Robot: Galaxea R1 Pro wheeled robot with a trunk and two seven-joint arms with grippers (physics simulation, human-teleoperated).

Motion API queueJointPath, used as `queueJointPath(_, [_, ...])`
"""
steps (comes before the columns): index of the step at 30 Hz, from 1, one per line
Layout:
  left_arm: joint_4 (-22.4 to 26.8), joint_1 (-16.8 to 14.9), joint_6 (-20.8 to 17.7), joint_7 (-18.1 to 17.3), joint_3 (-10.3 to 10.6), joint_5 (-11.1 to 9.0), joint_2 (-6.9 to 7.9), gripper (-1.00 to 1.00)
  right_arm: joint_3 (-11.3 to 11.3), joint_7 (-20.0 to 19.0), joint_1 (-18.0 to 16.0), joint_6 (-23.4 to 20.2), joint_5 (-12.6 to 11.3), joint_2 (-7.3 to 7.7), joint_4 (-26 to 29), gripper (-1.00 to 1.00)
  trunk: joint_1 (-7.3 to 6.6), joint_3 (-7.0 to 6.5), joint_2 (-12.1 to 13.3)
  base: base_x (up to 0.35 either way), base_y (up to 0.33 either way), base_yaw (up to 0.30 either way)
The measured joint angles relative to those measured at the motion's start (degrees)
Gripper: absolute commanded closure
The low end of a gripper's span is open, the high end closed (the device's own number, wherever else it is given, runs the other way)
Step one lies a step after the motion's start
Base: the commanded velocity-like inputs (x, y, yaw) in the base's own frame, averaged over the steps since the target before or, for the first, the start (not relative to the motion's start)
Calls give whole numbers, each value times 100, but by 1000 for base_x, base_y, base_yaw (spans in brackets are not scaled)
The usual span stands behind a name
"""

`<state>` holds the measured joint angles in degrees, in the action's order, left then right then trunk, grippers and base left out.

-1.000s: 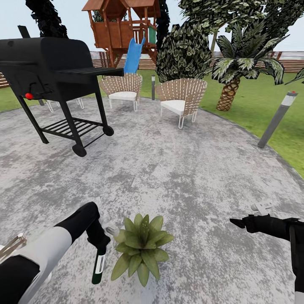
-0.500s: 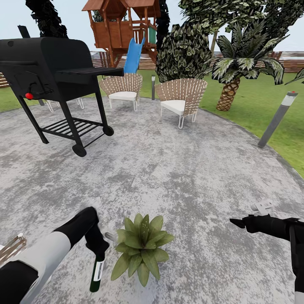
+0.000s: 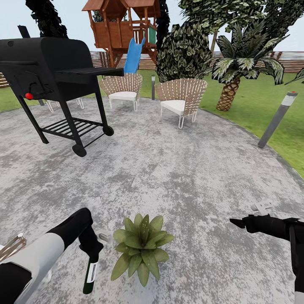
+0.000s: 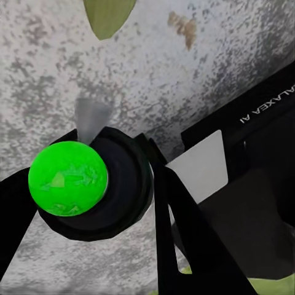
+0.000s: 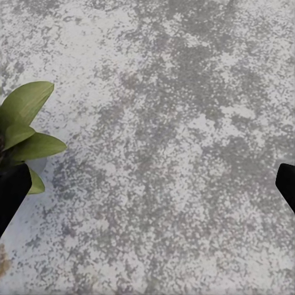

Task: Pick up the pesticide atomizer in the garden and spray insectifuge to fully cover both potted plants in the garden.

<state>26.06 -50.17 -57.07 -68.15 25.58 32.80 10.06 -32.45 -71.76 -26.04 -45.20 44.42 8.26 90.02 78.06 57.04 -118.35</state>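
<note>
place: home garden | cues: grill (image 3: 50, 69); patio chairs (image 3: 181, 99); play tower with slide (image 3: 122, 31); lawn (image 3: 253, 105); grey paving (image 3: 169, 177)

potted plant (image 3: 140, 250) on paving (image 3: 177, 177) before me, atomizer (image 3: 90, 275) in my left fingers (image 3: 92, 249) just left of it, grill (image 3: 50, 76) far left, chairs (image 3: 181, 99) behind

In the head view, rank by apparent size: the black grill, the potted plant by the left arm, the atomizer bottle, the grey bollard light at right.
Largest to smallest as seen:
1. black grill
2. potted plant
3. bollard light and pesticide atomizer: similar apparent length, and the bottle is much nearer, so unranked.
</note>
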Motion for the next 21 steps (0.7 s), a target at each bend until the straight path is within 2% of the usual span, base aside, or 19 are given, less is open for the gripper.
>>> queueJointPath(21, [24, -195, -9, -2, -111, -17, 4, 100, 2, 0, 0, 15, 1, 0, 0, -100, 21, 17, -39, 0, 0, 0])
